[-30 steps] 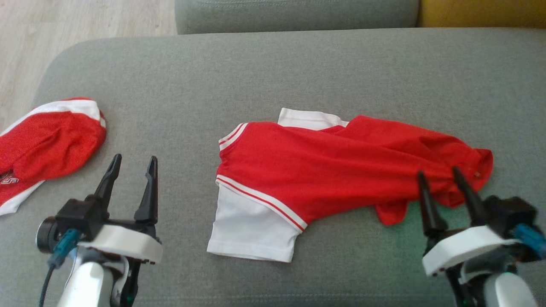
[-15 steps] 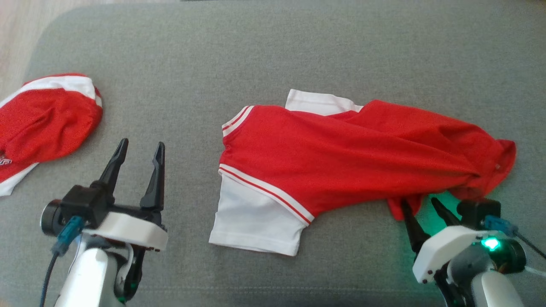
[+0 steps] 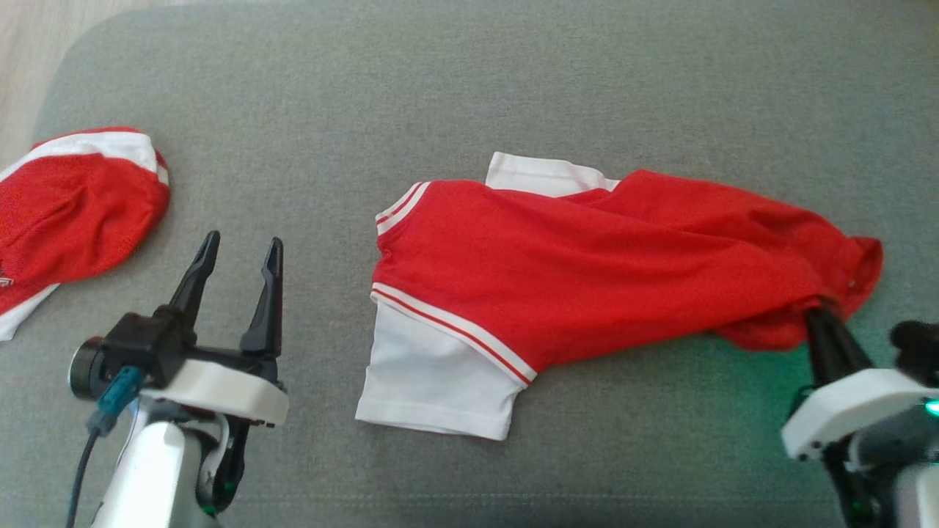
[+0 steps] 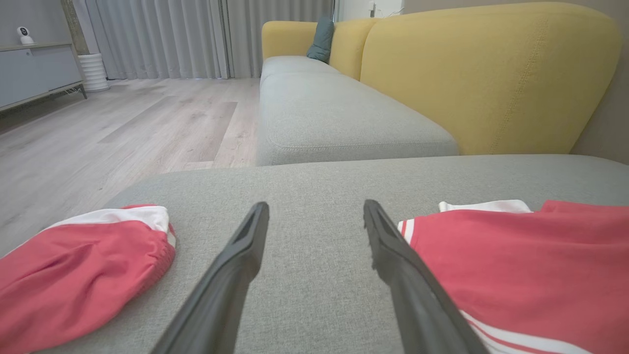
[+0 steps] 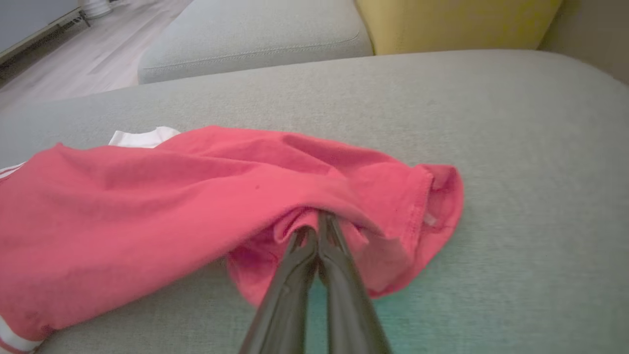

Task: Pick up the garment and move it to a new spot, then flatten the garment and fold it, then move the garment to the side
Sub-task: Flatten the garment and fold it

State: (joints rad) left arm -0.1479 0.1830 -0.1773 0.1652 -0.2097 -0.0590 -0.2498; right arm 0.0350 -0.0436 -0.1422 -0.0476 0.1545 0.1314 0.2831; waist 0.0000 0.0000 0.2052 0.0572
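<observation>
R pincer point(image 5: 317, 227) now tip-deep in garment point(image 5: 147, 196)

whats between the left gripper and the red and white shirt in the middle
Nothing but bare grey cushion. In the head view, plain sofa fabric runs from the open left gripper across to the shirt.
</observation>
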